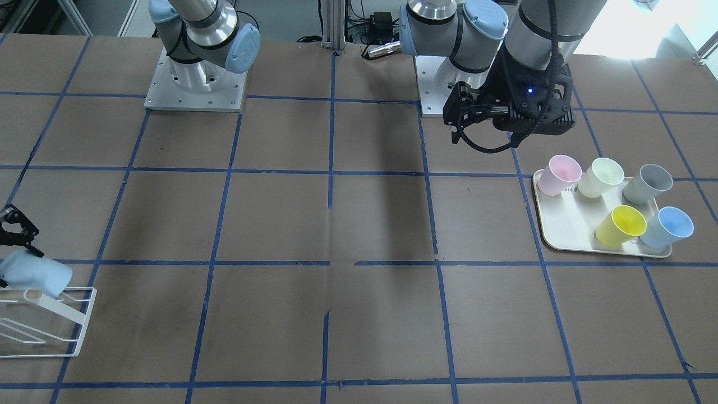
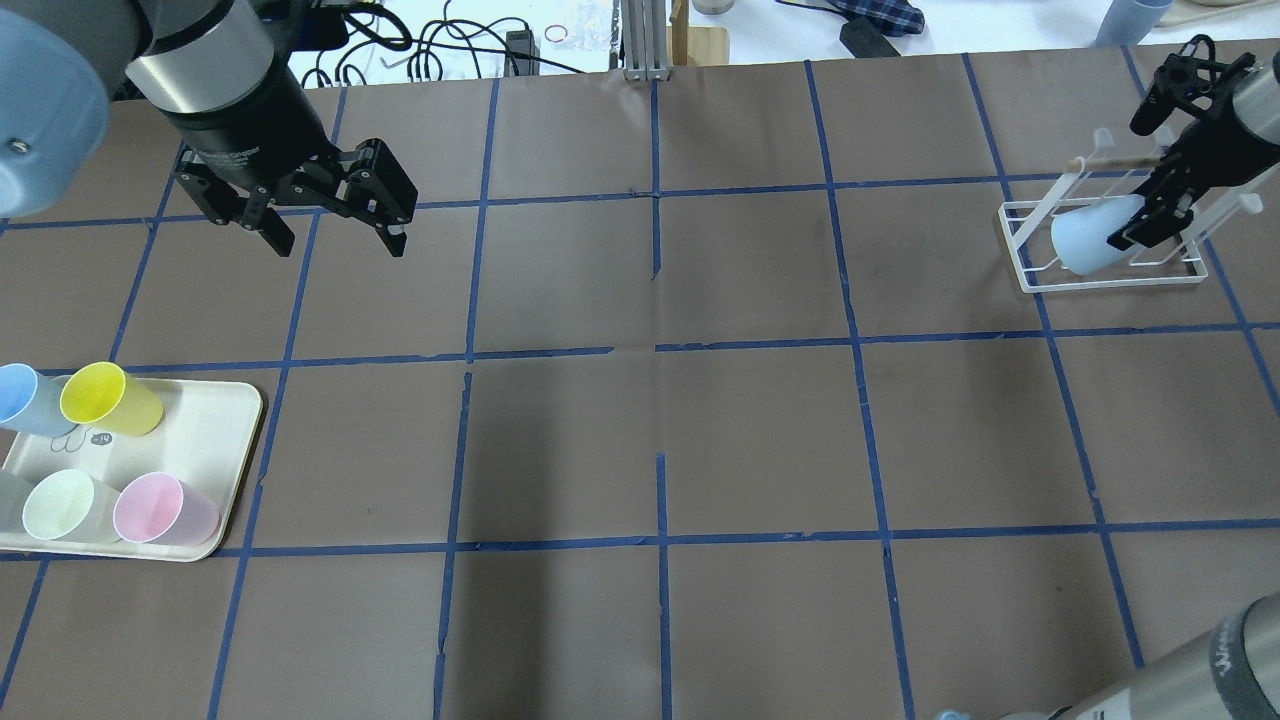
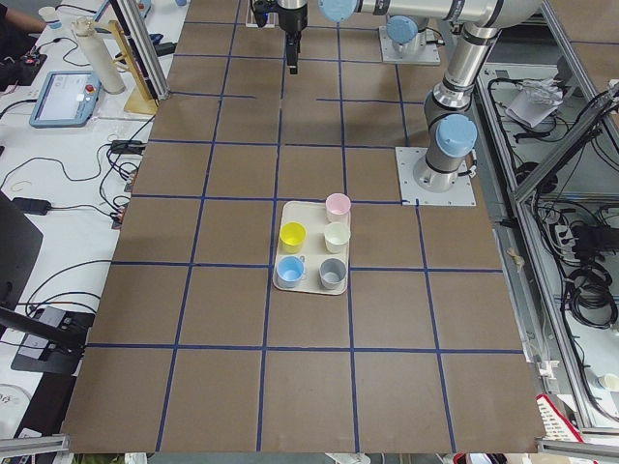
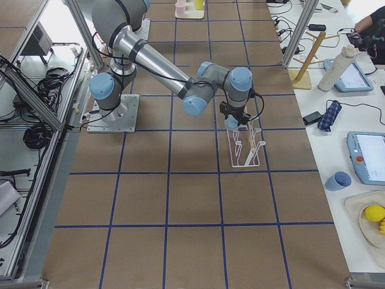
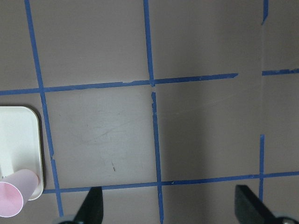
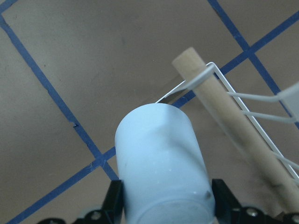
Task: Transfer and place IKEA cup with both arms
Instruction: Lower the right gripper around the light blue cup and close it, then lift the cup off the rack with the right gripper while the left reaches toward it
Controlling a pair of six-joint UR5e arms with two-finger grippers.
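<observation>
at the far-right rack [image 2: 1030, 272], your right gripper [image 2: 1135, 222] clamped the ikea cup [image 2: 1085, 240]; lift-out remaining. left gripper [image 2: 335, 238] gaped empty.

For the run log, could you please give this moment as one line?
right gripper: shut on IKEA cup at rack | left gripper: open | tray: five cups

Front view: the right pincer [image 1: 17, 230] is half out of frame, and the wire rack [image 1: 85, 318] is clipped too. Overhead, the tray [image 2: 200, 430] is cut off, the grey cup [image 2: 8, 495] just a sliver. Right wrist view: the pale blue cup [image 6: 161, 163] runs off the bottom edge. From the left end, that far pincer's too small to read.
</observation>
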